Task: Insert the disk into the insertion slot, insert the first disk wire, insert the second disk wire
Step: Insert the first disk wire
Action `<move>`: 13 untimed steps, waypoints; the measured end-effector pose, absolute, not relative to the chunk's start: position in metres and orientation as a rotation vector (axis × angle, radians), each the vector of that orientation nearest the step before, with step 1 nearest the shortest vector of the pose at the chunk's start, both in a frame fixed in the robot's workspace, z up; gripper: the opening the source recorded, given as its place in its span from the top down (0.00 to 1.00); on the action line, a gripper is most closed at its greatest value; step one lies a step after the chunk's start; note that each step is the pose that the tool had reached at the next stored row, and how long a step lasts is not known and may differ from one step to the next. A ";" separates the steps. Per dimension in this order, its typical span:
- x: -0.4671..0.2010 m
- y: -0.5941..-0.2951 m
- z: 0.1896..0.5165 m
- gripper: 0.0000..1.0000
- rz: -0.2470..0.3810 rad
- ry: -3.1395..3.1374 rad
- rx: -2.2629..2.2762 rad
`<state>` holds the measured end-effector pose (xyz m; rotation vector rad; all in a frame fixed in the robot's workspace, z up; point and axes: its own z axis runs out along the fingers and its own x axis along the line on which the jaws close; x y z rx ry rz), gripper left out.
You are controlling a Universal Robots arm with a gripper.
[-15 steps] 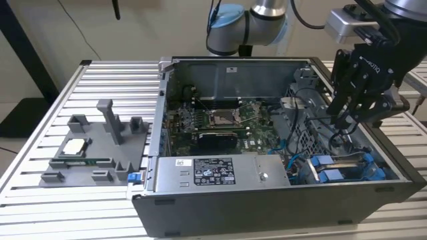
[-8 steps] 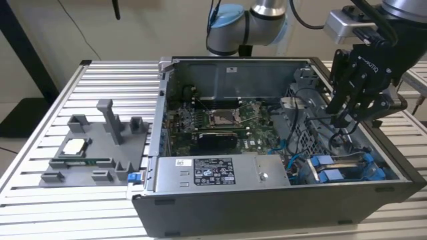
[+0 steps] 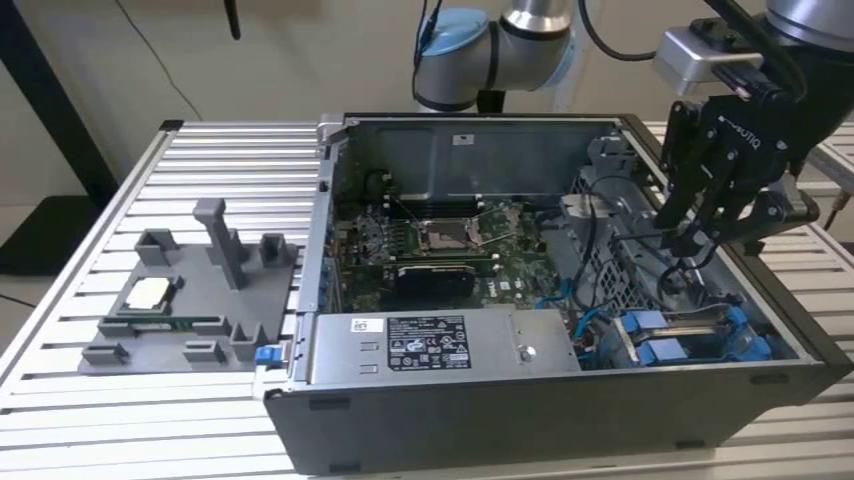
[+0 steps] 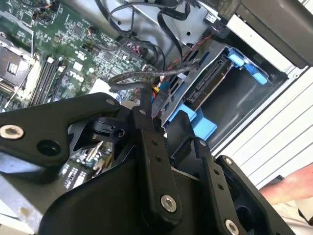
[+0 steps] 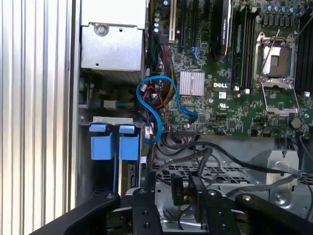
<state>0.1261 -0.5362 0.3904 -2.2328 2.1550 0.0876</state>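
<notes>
Inside the open computer case [image 3: 441,420], the insertion slot [image 3: 694,340] at the exterior view's right already carries the disk [image 4: 209,81], seated on its blue frame [image 5: 128,147]. My gripper [image 5: 175,190] hangs just above that corner, narrowed onto the black plug of a disk wire [image 4: 128,77]. I judge the loose cables [image 5: 244,159] crowding the bay could snag the plug, tilt it and jam it against the port. The case sits on a slatted metal table [image 3: 80,300], a plain pale wall [image 3: 307,50] behind.

Black cables [image 5: 230,154] crowd the tool [image 5: 173,188]; the insertion slot [image 4: 237,105] lies open from above.
</notes>
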 end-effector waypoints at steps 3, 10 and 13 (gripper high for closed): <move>0.128 -0.536 0.390 0.60 0.103 2.137 -2.234; 0.128 -0.536 0.388 0.68 0.146 2.109 -2.208; 0.129 -0.536 0.388 0.75 0.146 2.109 -2.208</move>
